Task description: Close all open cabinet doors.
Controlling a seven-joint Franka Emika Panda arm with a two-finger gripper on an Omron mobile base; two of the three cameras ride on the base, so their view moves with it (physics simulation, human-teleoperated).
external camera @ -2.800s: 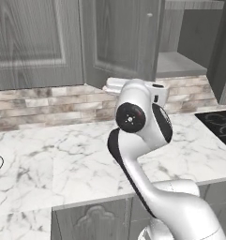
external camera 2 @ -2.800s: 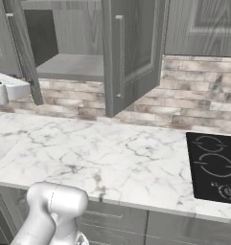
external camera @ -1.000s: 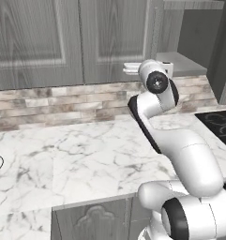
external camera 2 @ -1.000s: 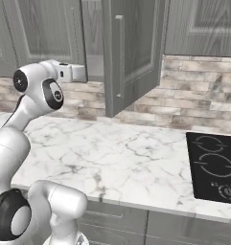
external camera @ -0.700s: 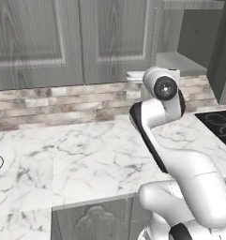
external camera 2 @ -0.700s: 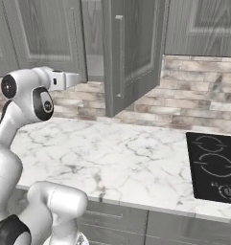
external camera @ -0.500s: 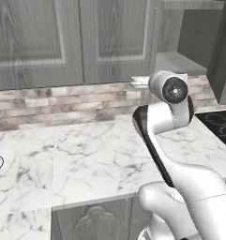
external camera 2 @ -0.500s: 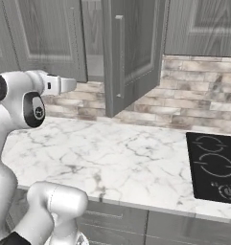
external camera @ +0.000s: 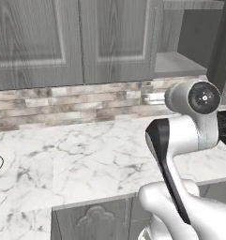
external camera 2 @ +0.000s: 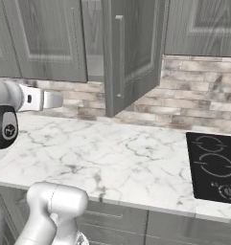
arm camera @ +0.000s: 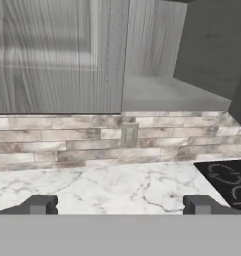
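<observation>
Cabinet door point(external camera 2: 131, 52) hangs open, swung out over the marble counter point(external camera 2: 117, 158) left of the stovetop point(external camera 2: 215, 167) | gripper point(arm camera: 119, 205) spread wide, empty, above counter, facing brick wall point(arm camera: 67, 137).

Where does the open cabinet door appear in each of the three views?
Left base view: open cabinet door at the right edge, dark, seen from inside.
Right base view: top centre, swung outward, handle facing us.
Hand view: dark panel, upper right.
Shared landmark: brick backsplash.
</observation>
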